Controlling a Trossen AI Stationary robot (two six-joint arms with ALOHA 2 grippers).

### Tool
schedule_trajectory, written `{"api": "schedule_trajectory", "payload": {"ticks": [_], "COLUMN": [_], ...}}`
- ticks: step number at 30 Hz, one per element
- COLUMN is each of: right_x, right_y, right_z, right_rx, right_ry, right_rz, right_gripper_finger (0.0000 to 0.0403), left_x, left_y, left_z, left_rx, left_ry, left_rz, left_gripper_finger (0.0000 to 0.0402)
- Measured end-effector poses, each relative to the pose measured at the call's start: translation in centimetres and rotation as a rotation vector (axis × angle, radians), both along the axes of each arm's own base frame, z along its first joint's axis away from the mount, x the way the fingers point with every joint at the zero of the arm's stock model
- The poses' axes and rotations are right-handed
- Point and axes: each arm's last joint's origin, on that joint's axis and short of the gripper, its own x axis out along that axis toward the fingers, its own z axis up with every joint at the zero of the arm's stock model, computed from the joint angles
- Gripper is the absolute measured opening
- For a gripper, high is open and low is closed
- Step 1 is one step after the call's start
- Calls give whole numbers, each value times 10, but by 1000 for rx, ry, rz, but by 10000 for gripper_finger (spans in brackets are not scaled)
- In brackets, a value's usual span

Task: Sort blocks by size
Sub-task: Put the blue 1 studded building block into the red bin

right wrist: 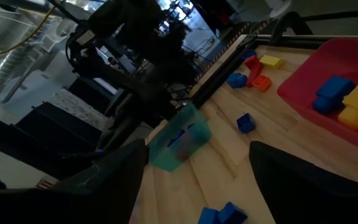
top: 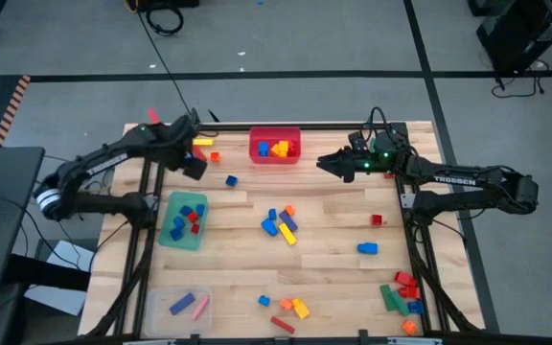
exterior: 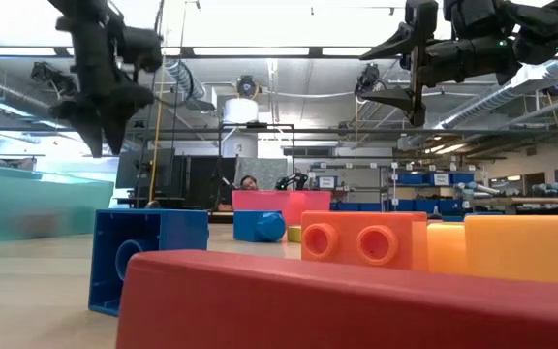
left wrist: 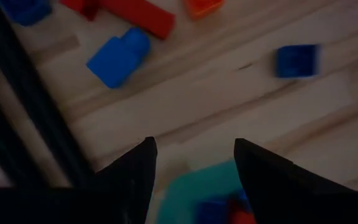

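Dark fingers of the left gripper [top: 197, 165] stand spread and empty above the green bin [top: 183, 219] near the table's [top: 333, 240] left edge; a careless descent could clip its rim. The right gripper [top: 326, 162], also spread, hangs beside the red bin [top: 274, 146] at the far edge. Blocks [top: 281, 223] scatter mid-table and crowd the near right corner; bare wood between gives working room.

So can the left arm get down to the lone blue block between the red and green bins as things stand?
Probably yes. The left gripper hangs open and empty just beside the blue block, which sits alone on bare wood, clear of the red bin and green bin. The right gripper hovers farther off.
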Motion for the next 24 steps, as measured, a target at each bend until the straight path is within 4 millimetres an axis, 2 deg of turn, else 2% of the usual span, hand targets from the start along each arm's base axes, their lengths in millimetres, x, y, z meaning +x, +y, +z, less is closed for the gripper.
{"api": "schedule_trajectory", "payload": {"ticks": [6, 15, 19, 24], "right_x": [0, 0, 0, 0], "right_y": [-2, -2, -2, -2], "right_z": [0, 0, 0, 0], "right_rx": [-5, 10, 14, 19], "right_ry": [3, 2, 1, 0], "right_rz": [-53, -77, -78, -78], "right_gripper_finger": [300, 298, 296, 295], "left_x": [1, 11, 17, 27], "left_y": [27, 40, 49, 62], "left_z": [-25, -52, -54, -45], "left_rx": [-89, -183, -174, -108], "left_ry": [140, 265, 306, 353], "left_rz": [-157, -346, -357, -385], "left_gripper_finger": [223, 240, 267, 305]}}
